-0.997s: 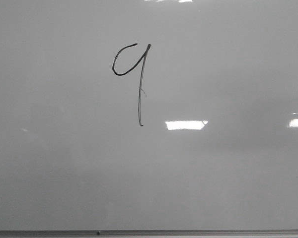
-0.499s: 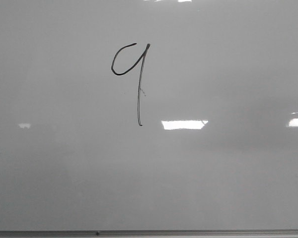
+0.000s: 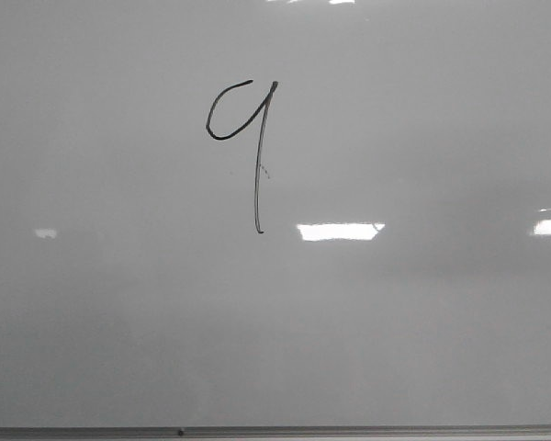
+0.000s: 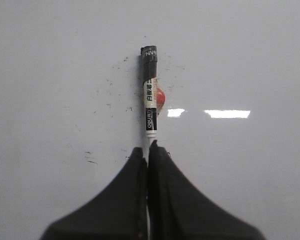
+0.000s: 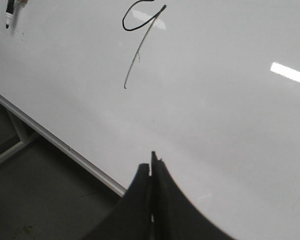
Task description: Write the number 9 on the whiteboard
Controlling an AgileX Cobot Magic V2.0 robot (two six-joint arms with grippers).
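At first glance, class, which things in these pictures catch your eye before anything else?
The black hand-drawn number 9 stands out first, high and left of centre on the glossy whiteboard. Next comes the marker clamped in the left gripper, pointing at the board. The right gripper is shut and empty.

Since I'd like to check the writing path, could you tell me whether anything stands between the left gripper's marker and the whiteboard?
Nothing visible does. The left gripper is shut on the marker, which points at bare whiteboard marked only by small dark specks. The number 9 is already drawn, and no arm or other thing covers it in the front view.
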